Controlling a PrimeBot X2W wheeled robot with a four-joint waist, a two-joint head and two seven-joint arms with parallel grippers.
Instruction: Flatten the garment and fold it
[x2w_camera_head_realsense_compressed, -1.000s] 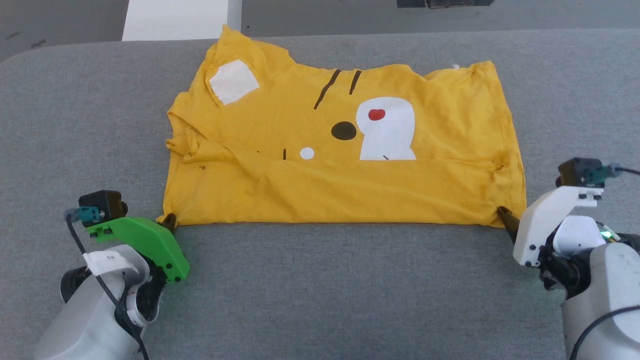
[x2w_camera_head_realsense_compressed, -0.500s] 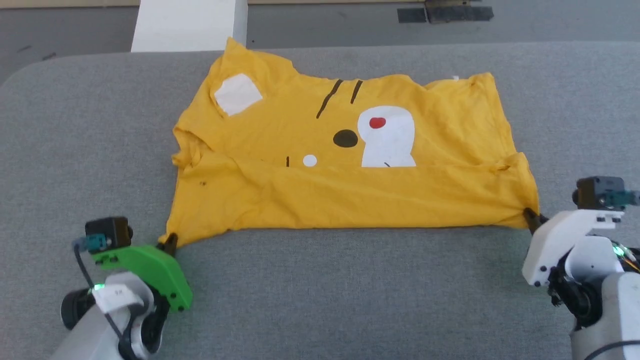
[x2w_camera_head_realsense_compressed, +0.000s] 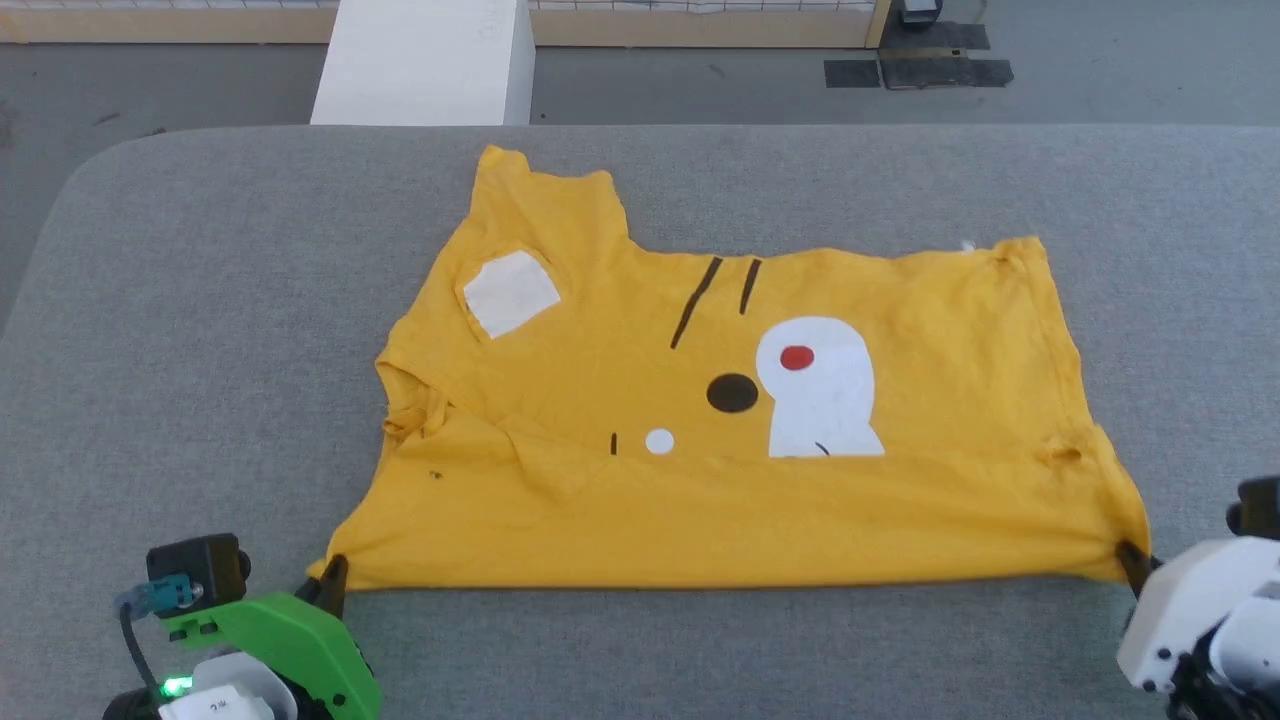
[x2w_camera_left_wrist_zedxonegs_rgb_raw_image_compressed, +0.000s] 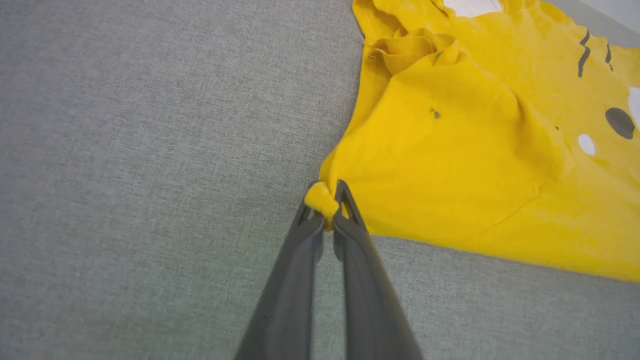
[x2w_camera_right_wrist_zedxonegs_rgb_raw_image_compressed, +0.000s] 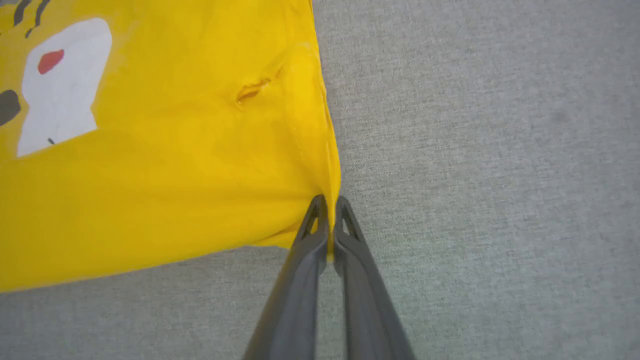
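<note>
Head view: a mustard-yellow garment (x2w_camera_head_realsense_compressed: 720, 420), a T-shirt printed with a cartoon face, lies spread on a grey fabric-covered worktop (x2w_camera_head_realsense_compressed: 200, 300). Its near edge runs taut between the left claw (x2w_camera_head_realsense_compressed: 333, 585) and the right claw (x2w_camera_head_realsense_compressed: 1130, 560), each pressed together on one near corner. Just beyond the claws, a band of cloth seems doubled over the lower part of the print. Past the worktop's far edge are a grey floor (x2w_camera_head_realsense_compressed: 700, 85), a white block (x2w_camera_head_realsense_compressed: 425, 60), a wooden board (x2w_camera_head_realsense_compressed: 200, 25) and dark mats (x2w_camera_head_realsense_compressed: 915, 70).

Left wrist view: the two dark fingers (x2w_camera_left_wrist_zedxonegs_rgb_raw_image_compressed: 295, 280) pinch a small knot of yellow corner at their tips. Ahead and to the right of the tips the cloth is creased, with a rumpled bunch (x2w_camera_left_wrist_zedxonegs_rgb_raw_image_compressed: 405, 47) further out.

Right wrist view: the fingers are shut on the hem corner. Cloth fans out ahead and to the left of them, with one small pucker.

This looks like the folding step, with the near side already folded over the print. The next move likely calls for both claws to pull evenly, so the doubled band opens out without either pinch slipping.
</note>
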